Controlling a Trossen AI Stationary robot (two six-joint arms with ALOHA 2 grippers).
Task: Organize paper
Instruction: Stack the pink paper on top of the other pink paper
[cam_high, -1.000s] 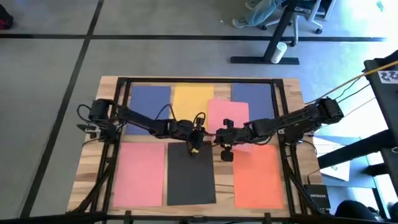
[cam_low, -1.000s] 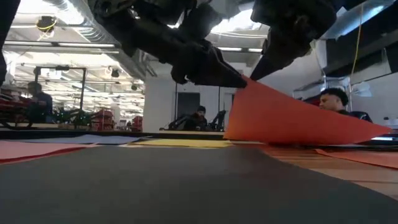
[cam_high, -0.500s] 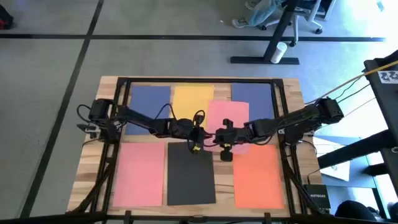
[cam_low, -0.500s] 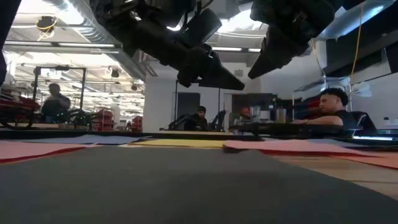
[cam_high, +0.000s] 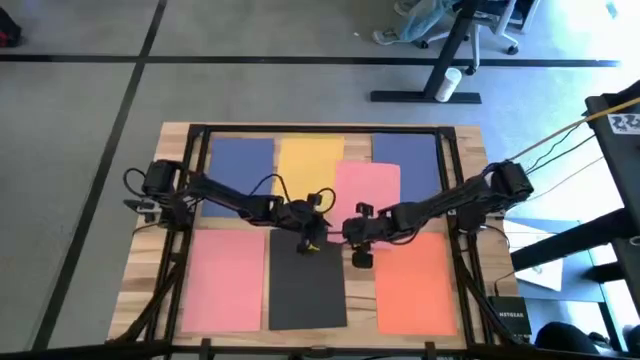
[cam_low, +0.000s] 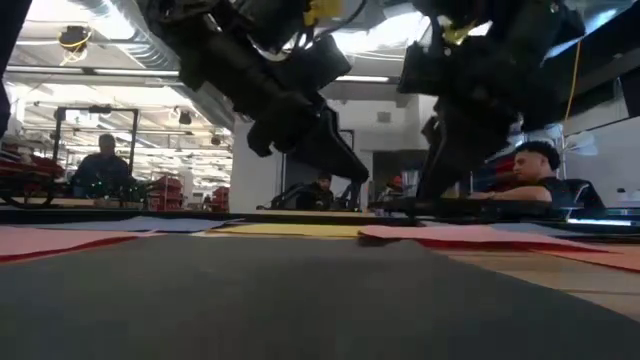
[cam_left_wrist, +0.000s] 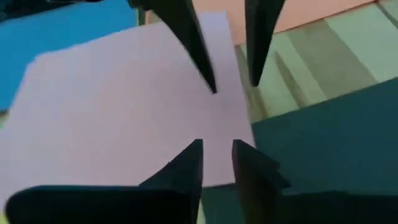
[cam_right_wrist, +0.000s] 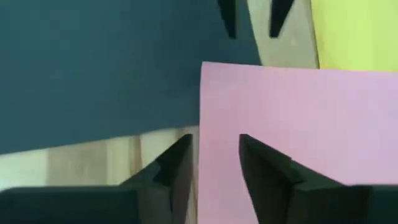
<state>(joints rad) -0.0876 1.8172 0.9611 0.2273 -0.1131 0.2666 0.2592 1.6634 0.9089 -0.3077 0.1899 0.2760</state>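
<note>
Pink sheet (cam_high: 367, 182) flat on the tabletop (cam_high: 470, 150), overlapping yellow (cam_high: 308, 153) and blue (cam_high: 407, 149). Left tool (cam_high: 316, 238) and right tool (cam_high: 352, 232) hovering mid-table by its near corner — fingers slightly apart, gripping nothing. Dark sheet (cam_high: 306, 280) just beside.

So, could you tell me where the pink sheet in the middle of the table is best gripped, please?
Probably at the near-left corner of the pink sheet, which lies over the corner of the black sheet. The sheet lies flat, so a finger would likely have to slide under that free edge. Both the left gripper and right gripper hover there, open.
</note>
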